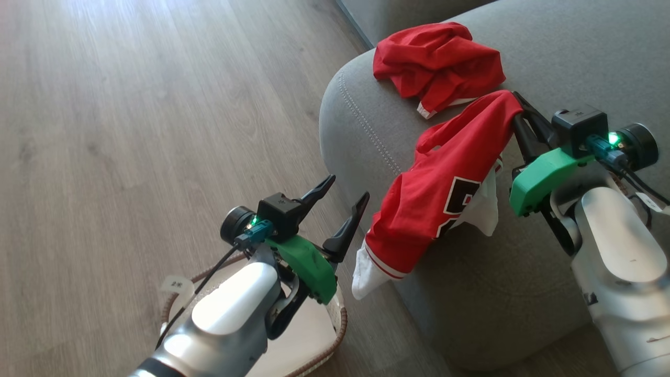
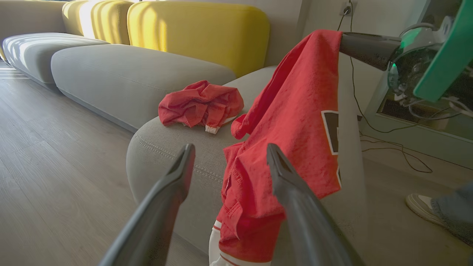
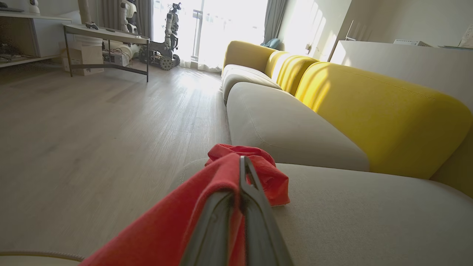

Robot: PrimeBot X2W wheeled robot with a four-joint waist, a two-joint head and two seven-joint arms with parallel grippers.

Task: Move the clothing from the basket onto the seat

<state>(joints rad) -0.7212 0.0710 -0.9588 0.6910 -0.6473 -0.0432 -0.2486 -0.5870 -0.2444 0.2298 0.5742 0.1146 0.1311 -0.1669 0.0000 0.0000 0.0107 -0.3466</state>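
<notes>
1. right gripper is clamped on the numbered jersey, which hangs over the sofa edge. Can't read the print.
2. left gripper is wide open and empty, by the basket.
3. other garment is crumpled on the sofa, and someone's shoe is nearby.

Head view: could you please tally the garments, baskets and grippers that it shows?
Red garments: 2, the crumpled garment on the sofa, the numbered garment in the right gripper.
Baskets: 1, the basket.
Grippers: 2, the left gripper open.
Total: 5.

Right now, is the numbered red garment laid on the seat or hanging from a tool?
Hanging: the right tool pinches its top end, and the numbered garment droops past the seat at its rounded edge.
</notes>
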